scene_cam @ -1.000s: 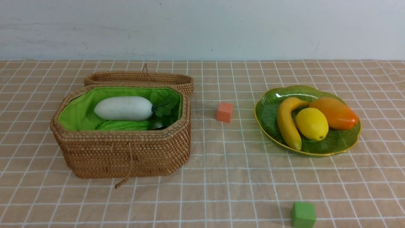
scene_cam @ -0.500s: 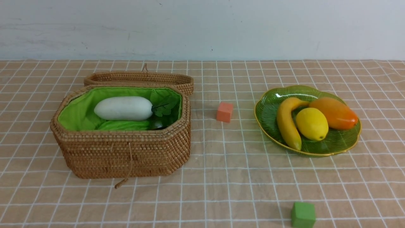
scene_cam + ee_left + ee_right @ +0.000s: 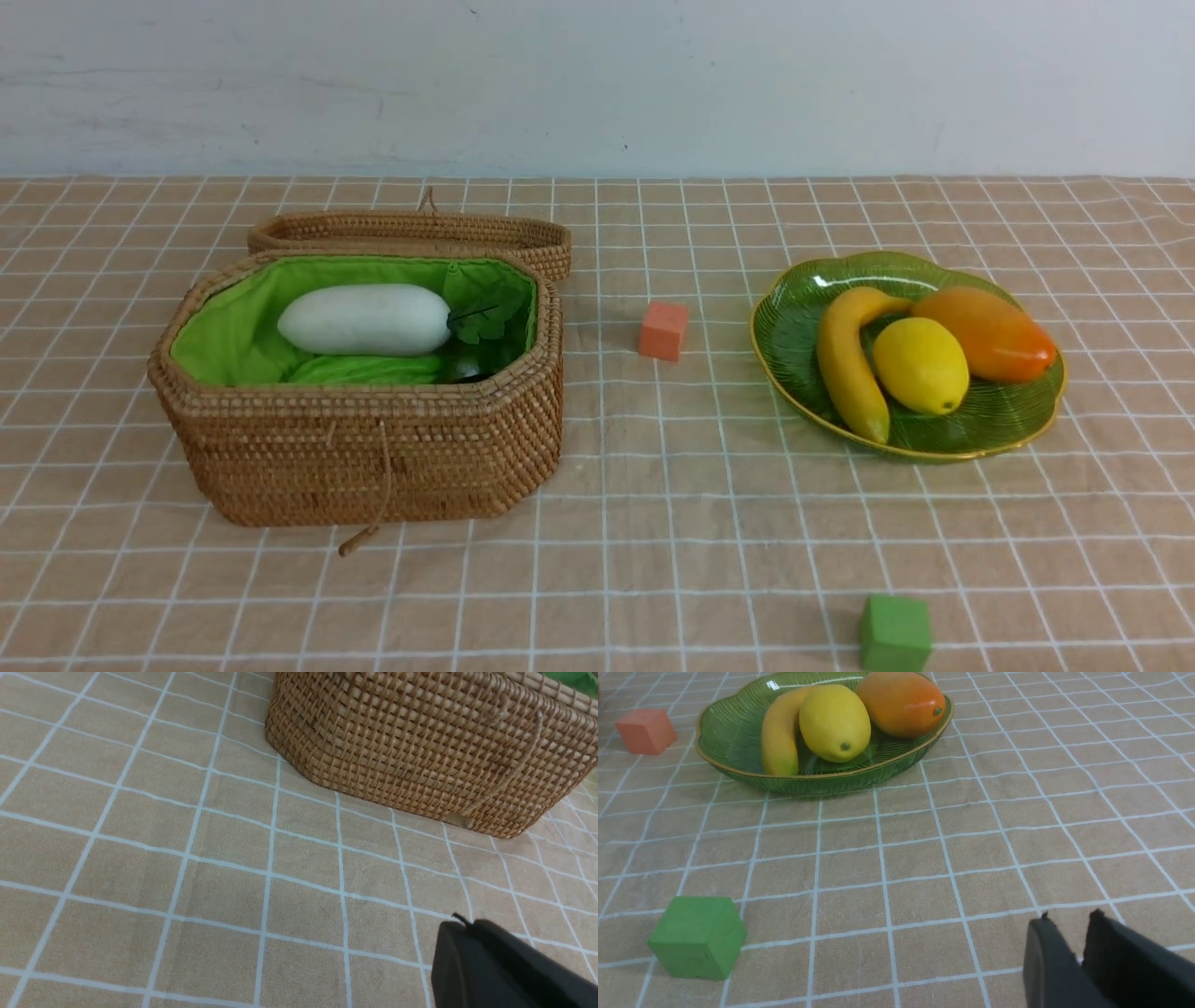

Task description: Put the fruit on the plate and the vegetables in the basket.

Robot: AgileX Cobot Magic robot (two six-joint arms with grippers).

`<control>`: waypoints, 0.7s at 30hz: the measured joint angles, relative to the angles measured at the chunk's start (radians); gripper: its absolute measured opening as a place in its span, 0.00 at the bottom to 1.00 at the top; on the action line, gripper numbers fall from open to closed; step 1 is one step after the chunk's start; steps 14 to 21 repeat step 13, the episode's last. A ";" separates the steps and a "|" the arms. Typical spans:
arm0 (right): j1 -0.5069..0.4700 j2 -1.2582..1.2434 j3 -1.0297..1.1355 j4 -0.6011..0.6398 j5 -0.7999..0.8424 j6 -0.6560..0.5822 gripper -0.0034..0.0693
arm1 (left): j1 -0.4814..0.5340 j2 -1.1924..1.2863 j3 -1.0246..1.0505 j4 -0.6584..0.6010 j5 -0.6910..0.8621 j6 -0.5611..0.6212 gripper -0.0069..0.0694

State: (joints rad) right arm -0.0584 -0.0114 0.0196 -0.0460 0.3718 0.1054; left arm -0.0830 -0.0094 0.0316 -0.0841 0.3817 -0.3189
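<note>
Three fruits, banana (image 3: 848, 366), lemon (image 3: 920, 365) and mango (image 3: 988, 333), lie on the plate (image 3: 990, 431) at right; the radish (image 3: 365, 319) lies in the basket (image 3: 373, 448) at left. Left wrist view: left gripper (image 3: 460, 926) pressed together, empty, near the basket. Right wrist view: right gripper (image 3: 1068, 938) slightly apart, empty, beside a green cube (image 3: 697, 937).

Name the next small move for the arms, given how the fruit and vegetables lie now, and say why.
Probably none beyond keeping both arms back: sorting looks finished. The banana, lemon and mango lie on the plate; the radish and something light green under it sit in the basket. Only the orange cube and green cube remain on the cloth.
</note>
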 joint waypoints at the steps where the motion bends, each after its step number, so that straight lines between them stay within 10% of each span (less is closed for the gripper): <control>1: 0.000 0.000 0.000 0.000 0.000 0.000 0.24 | 0.000 0.000 0.000 0.000 0.000 0.000 0.07; 21: 0.000 0.000 0.000 0.000 0.000 0.000 0.25 | 0.000 0.000 0.000 0.000 0.000 0.000 0.08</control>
